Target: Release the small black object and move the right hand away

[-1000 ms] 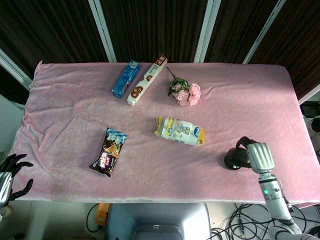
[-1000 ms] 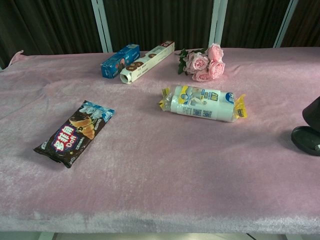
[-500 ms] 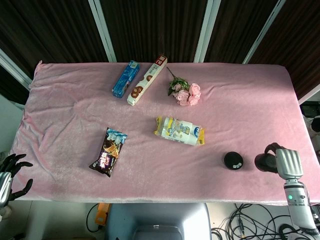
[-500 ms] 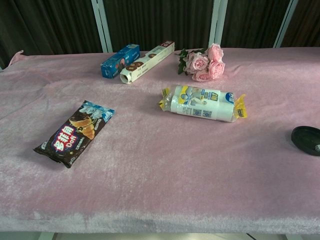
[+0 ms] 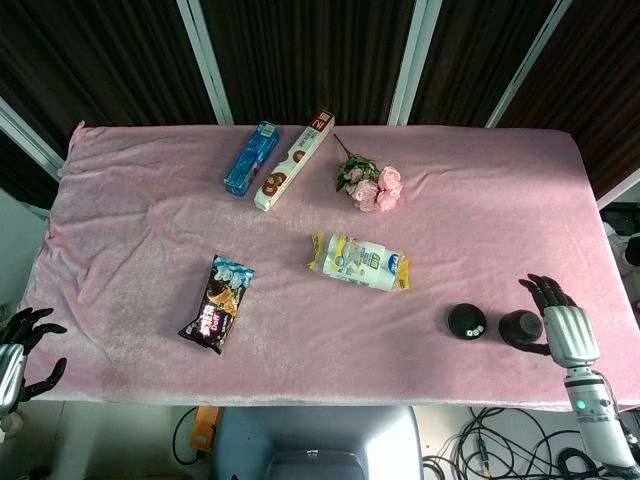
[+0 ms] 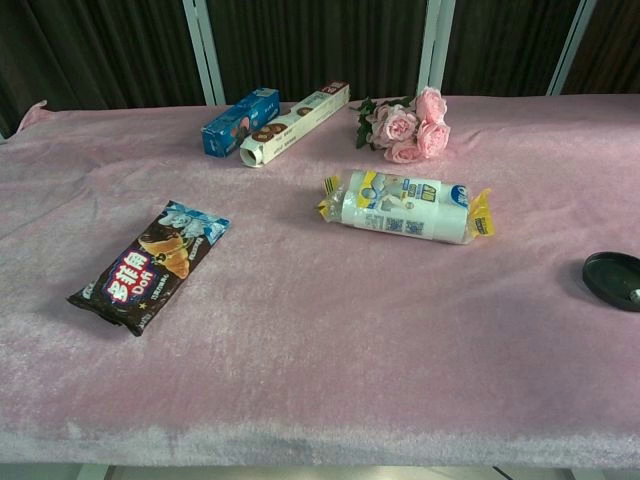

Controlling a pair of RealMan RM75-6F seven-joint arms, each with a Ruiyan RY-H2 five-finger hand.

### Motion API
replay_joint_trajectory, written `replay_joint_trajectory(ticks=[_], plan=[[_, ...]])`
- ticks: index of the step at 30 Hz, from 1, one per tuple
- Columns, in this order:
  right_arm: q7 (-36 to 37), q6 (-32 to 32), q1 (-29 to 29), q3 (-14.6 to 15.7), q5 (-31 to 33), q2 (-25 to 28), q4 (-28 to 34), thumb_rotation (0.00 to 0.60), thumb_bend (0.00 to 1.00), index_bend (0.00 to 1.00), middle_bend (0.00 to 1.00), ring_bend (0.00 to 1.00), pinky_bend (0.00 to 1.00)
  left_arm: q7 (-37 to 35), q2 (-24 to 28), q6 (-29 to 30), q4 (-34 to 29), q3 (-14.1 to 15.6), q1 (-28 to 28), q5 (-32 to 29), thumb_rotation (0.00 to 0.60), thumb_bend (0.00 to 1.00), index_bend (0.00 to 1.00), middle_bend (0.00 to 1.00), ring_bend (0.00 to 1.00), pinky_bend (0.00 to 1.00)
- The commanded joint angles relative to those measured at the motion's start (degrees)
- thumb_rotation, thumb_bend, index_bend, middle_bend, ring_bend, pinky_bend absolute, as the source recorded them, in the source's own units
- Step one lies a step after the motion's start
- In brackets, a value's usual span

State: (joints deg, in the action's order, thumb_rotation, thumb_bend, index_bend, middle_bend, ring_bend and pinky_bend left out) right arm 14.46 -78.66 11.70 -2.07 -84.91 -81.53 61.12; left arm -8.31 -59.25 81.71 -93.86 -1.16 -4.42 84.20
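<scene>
— Pink-draped counter (image 5: 150,230) before dark curtains. Whereabouts of the small black object (image 5: 467,321)?

— Lying flat on the cloth near the front right edge, free of any grip. Visible in the chest view too, alone at the far right, with nothing over it.

— And just beside it?

— To its right, the right hand (image 5: 562,333), apart from it, at the counter's front right corner. Fingers (image 5: 543,290) splayed and apparently empty; hard to tell what to make of a dark rounded shape against the palm, possibly part of the hand itself.

— Step in hand, then?

— Judging by that gap, release done and withdrawal under way but not complete. Calls next for carrying the hand further off the counter, to the right or back toward the body, with fingers kept apart and lifted so as not to nudge the object.

— Anything else in frame?

— Well apart toward the middle, a white-and-yellow packet (image 5: 358,261); beyond it, pink roses (image 5: 372,186). Off the front left corner, the left hand (image 5: 18,355), fingers loosely spread, holding nothing.
</scene>
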Motion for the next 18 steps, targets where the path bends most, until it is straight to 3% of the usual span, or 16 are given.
replay_joint_trajectory(ticks=[1, 5, 8, 13, 18], plan=[[-0.64, -11.63, -3.86, 1.12, -5.91, 3.67, 7.15, 0.600, 0.12, 0.20, 0.16, 0.08, 0.34, 0.09, -0.01, 0.13, -0.07, 0.03, 0.06, 0.08, 0.600, 0.36, 0.37, 0.16, 0.07, 0.25], [-6.53, -20.48, -7.71, 1.37, -8.76, 4.85, 10.96, 0.600, 0.12, 0.27, 0.16, 0.08, 0.32, 0.23, -0.05, 0.47, -0.12, 0.03, 0.16, 0.30, 0.600, 0.36, 0.37, 0.16, 0.07, 0.25], [-8.98, -22.50, -9.84, 2.03, -8.85, 5.37, 13.44, 0.600, 0.12, 0.28, 0.16, 0.08, 0.27, 0.36, -0.09, 0.59, -0.17, 0.08, 0.18, 0.48, 0.600, 0.36, 0.37, 0.16, 0.07, 0.25], [-8.98, -19.86, -12.00, 4.21, -7.14, 7.88, 17.94, 0.600, 0.12, 0.18, 0.16, 0.08, 0.25, 0.52, -0.12, 0.71, -0.27, 0.11, 0.22, 0.59, 0.600, 0.36, 0.37, 0.16, 0.07, 0.25], [-9.11, -18.62, -12.40, 3.78, -6.23, 8.79, 19.41, 0.600, 0.12, 0.14, 0.16, 0.08, 0.25, 0.71, -0.16, 0.70, -0.32, 0.09, 0.23, 0.47, 0.600, 0.36, 0.37, 0.16, 0.07, 0.25]])
